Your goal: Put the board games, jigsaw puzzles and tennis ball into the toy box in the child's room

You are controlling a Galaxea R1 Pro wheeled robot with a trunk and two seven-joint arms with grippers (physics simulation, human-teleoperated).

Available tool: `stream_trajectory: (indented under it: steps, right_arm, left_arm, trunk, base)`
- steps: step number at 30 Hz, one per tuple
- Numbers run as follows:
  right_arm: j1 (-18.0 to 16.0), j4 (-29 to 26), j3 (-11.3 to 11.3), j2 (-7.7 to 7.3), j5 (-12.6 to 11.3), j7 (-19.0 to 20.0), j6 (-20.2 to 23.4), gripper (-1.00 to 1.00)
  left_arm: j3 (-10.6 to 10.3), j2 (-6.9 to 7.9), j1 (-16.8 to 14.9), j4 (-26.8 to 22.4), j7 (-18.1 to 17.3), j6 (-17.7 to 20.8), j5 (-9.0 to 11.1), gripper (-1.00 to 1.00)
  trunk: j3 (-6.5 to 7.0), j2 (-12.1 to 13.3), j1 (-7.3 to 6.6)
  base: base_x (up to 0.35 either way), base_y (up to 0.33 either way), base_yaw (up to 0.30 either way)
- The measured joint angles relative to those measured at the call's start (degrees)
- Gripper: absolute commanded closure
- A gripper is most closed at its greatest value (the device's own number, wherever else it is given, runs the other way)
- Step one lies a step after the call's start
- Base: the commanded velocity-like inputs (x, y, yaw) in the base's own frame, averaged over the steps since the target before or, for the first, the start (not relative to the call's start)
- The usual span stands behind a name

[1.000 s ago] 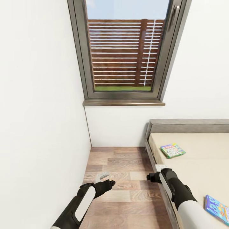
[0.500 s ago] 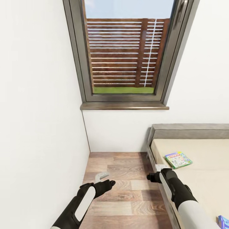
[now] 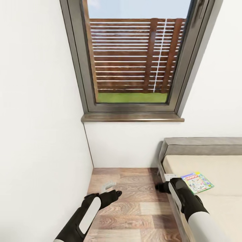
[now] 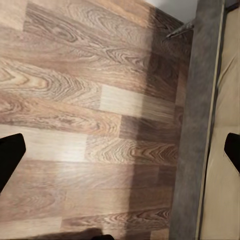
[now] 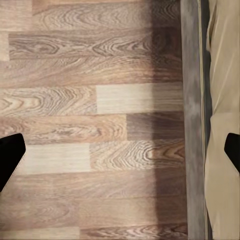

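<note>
Grey-framed window (image 3: pixel 134 57) above wood-plank floor (image 3: pixel 131 205), white wall (image 3: pixel 37 117) beside

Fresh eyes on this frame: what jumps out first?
The tall grey-framed window dominates the head view's upper middle, with a brown slatted fence and a strip of grass behind it. Lower right, a colourful board game lies flat on the beige bed, just beyond the right gripper. Both arms hang over the wood-plank floor, jaws spread and empty, left gripper nearer the white wall.
</note>
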Motion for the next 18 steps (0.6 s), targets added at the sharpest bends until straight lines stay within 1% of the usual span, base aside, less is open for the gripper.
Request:
stream_trajectory:
  steps: [13, 18]
  right_arm:
    - [0.0, 0.0, 0.0, 0.00, 0.0, 0.0, 0.1, -1.00]
    - [0.0, 0.0, 0.0, 0.00, 0.0, 0.0, 0.1, -1.00]
  left_arm:
    - [0.0, 0.00, 0.0, 0.0, 0.0, 0.0, 0.0, -1.00]
    - [0.0, 0.00, 0.0, 0.0, 0.1, 0.0, 0.0, -1.00]
  trunk:
    - [0.00, 0.0, 0.00]
    - [0.00, 0.0, 0.02]
  base:
    - [0.329, 0.000, -0.001]
    - [0.203, 0.000, -0.078]
